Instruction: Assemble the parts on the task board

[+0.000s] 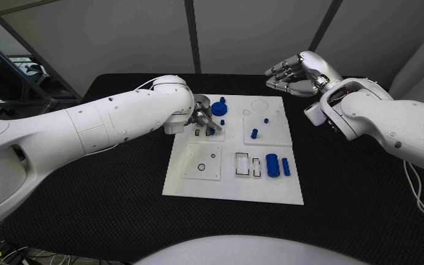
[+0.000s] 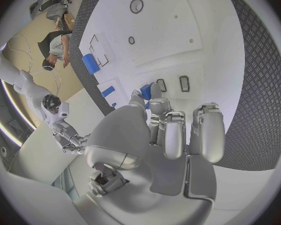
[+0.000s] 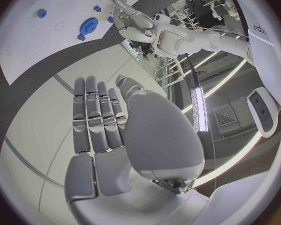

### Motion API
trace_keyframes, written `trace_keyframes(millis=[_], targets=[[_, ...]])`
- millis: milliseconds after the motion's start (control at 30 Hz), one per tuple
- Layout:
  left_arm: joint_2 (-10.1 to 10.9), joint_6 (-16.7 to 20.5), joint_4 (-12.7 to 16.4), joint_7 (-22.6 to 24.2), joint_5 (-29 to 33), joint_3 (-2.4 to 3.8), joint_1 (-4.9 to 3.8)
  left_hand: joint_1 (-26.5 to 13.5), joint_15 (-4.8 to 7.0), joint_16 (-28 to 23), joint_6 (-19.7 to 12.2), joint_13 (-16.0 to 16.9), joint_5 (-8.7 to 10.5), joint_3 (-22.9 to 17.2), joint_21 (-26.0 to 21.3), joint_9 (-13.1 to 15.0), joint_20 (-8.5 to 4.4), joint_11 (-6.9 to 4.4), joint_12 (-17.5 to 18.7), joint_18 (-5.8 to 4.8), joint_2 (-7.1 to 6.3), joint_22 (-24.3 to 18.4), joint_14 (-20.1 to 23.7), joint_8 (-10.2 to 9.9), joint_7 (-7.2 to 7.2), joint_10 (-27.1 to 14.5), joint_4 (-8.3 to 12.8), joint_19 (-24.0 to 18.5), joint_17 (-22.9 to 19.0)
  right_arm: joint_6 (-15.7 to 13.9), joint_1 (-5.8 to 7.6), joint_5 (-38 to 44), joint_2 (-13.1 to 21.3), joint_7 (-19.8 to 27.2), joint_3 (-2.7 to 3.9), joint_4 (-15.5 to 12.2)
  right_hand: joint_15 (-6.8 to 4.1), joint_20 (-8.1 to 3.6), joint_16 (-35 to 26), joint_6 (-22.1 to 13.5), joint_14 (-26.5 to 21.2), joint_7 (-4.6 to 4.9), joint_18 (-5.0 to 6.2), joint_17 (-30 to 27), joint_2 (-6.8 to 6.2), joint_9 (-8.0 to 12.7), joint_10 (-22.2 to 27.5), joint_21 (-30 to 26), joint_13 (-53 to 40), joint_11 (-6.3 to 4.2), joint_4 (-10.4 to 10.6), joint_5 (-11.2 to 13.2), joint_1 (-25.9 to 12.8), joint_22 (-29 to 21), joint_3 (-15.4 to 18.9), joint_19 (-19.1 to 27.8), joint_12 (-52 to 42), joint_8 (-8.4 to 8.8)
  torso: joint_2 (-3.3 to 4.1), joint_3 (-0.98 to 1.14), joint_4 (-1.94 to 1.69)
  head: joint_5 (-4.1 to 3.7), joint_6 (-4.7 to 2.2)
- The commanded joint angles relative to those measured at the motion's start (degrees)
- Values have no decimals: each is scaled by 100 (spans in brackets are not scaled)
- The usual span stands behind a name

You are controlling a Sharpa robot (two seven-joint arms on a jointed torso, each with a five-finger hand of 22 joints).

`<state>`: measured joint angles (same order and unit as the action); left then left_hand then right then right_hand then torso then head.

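Observation:
The white task board (image 1: 231, 182) lies in the middle of the black table. My left hand (image 1: 201, 118) hovers over its far left corner, fingers curled down, pinching a small blue part (image 2: 147, 91) just above two rectangular slots (image 2: 184, 83). A round blue gear part (image 1: 219, 105) stands right beside that hand. My right hand (image 1: 296, 75) is raised beyond the board's far right corner and holds nothing, its fingers (image 3: 93, 120) stretched out side by side. A thick blue cylinder (image 1: 272, 165) and a slim blue pin (image 1: 285, 166) lie near the board's right edge.
A blue peg (image 1: 254, 134) stands upright mid-board, with smaller blue pegs (image 1: 266, 119) further back. A raised white square with a hole (image 1: 202, 167) sits at the board's near left. Black table (image 1: 353, 185) surrounds the board.

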<state>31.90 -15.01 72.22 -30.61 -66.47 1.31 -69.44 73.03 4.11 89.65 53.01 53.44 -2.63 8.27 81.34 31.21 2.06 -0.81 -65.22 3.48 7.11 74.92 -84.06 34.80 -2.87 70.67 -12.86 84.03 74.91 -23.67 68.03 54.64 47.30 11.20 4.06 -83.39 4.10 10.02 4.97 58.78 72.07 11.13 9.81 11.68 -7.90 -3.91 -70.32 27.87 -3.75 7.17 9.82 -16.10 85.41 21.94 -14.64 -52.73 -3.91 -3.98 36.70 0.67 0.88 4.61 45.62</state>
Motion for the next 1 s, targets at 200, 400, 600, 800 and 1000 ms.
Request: trace_keyframes(millis=[200, 400, 600, 800, 1000], targets=[[23, 73, 24, -29, 137, 0, -10, 472, 75, 12, -113, -10, -15, -384, 30, 99, -61, -75, 18, -61, 143, 169, -582, 56, 46, -32, 267, 65, 1471, 77, 10, 16, -30, -5, 3, 34, 29, 37, -43, -40, -11, 18, 49, -13, 15, 7, 51, -28, 7, 8, -5, -34, -58, -10, 30, -7, 29, 20, 1, 2, 5, 7, 16], [53, 83, 41, -27, 252, 0, -10, 922, 106, 7, -229, -50, -20, -798, 25, 133, -88, -108, 92, -60, 205, 171, -579, 12, 75, -90, 569, 59, 1464, 102, 10, 16, -40, -10, 3, 47, 31, 39, -53, -44, -12, 20, 50, -19, 17, 7, 58, -40, 7, 9, -9, -50, -56, -18, 27, -6, 28, 20, 0, 4, 4, 9, 26], [119, 164, 92, -18, 436, 0, -10, 885, 42, 1, -336, -135, -59, -1855, 8, 237, -40, -68, 217, -61, -108, 176, -576, -48, -49, -123, 732, 50, 1454, 125, 10, 16, -55, -14, 3, 68, 32, 40, -59, -47, -12, 21, 50, -23, 19, 7, 61, -47, 6, 10, -12, -63, -55, -22, 25, -7, 27, 20, -3, 4, 0, 21, 33], [316, 414, 253, 5, 745, 1, -10, 28, 21, -6, -313, -117, -69, -3948, -16, 540, -24, -25, 176, -53, -887, 206, -574, 49, -26, -33, 839, 57, 1446, 146, 10, 16, -62, -17, 2, 98, 33, 42, -64, -49, -12, 22, 50, -26, 21, 7, 63, -54, 6, 11, -14, -75, -56, -26, 25, -7, 26, 20, -6, 9, -3, 30, 41], [538, 822, 475, 35, 1017, 2, -8, -362, 34, -15, -310, -36, -169, -4666, -28, 724, -24, -31, 93, -55, -1119, 225, -570, 148, -20, 50, 1048, 64, 1432, 171, 9, 16, -68, -16, 2, 134, 38, 46, -74, -54, -11, 27, 50, -33, 21, 7, 69, -69, 5, 16, -7, -92, -74, -36, 30, -8, 24, 20, -3, 9, -9, 47, 46]])
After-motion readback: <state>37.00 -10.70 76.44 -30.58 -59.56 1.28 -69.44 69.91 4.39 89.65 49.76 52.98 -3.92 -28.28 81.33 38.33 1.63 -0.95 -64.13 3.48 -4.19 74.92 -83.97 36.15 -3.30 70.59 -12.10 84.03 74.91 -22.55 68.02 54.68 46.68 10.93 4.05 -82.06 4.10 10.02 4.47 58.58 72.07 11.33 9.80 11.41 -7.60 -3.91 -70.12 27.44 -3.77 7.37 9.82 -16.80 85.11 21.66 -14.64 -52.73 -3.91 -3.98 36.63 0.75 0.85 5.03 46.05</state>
